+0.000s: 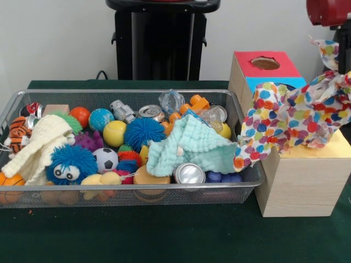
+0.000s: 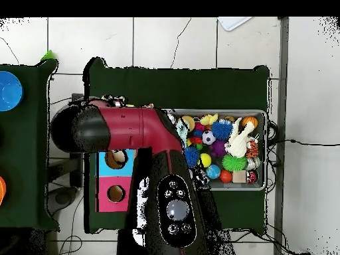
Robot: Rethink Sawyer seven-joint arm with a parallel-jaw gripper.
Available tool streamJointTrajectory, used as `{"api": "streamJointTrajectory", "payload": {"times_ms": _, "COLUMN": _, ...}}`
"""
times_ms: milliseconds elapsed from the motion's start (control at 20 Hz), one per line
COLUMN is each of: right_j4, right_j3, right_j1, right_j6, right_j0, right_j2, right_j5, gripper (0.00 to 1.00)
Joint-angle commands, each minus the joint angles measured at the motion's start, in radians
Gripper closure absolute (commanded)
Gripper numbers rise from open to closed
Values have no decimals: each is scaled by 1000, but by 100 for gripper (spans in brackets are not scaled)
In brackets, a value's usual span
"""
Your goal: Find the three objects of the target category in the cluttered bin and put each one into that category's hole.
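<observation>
The polka-dot cloth (image 1: 290, 115) hangs bunched from my gripper (image 1: 343, 66) at the right edge, over the pale wood-grain box (image 1: 301, 186) with the yellow top (image 1: 329, 149). The cloth hides the yellow-panelled hole and my fingers. The gripper is shut on the cloth. The wire mesh bin (image 1: 131, 197) holds the mint-green waffle cloth (image 1: 192, 145) at its right and the cream knitted cloth (image 1: 41, 143) at its left. In the overhead view my arm (image 2: 143, 133) covers the yellow box; the bin (image 2: 260, 116) and the cream cloth (image 2: 238, 141) show.
The red-panelled hole (image 1: 265, 63) and the blue panel (image 1: 258, 83) stand behind the yellow box. The bin also holds metal cans (image 1: 189, 173), fuzzy balls (image 1: 143, 132), a soccer ball (image 1: 104, 159) and a toy tiger (image 1: 17, 134). The pedestal (image 1: 162, 38) stands behind the bin.
</observation>
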Motion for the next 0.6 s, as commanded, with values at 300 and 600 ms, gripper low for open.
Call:
{"api": "streamJointTrajectory", "payload": {"times_ms": 300, "right_j4": 45, "right_j3": 213, "right_j1": 66, "right_j6": 259, "right_j0": -3, "right_j2": -16, "right_j5": -119, "gripper": 100}}
{"api": "streamJointTrajectory", "payload": {"times_ms": 600, "right_j4": 42, "right_j3": 272, "right_j1": 75, "right_j6": 236, "right_j0": -26, "right_j2": -5, "right_j5": -190, "gripper": 100}}
